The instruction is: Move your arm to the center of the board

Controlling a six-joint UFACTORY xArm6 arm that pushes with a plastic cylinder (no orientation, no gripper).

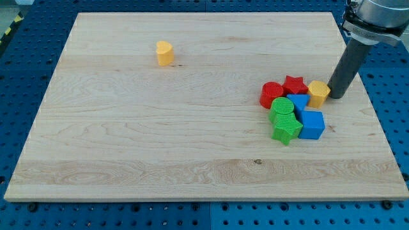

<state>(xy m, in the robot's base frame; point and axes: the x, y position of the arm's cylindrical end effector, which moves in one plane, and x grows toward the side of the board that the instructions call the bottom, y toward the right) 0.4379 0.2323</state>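
My tip rests on the wooden board at the view's right, touching or just beside the right side of a yellow hexagon block. Left of that block sits a tight cluster: a red star, a red cylinder, a blue block, a green round block, a green star and a blue cube. A yellow heart-shaped block stands alone at the upper left.
The board lies on a blue perforated table. The arm's grey body enters from the view's top right corner, near the board's right edge.
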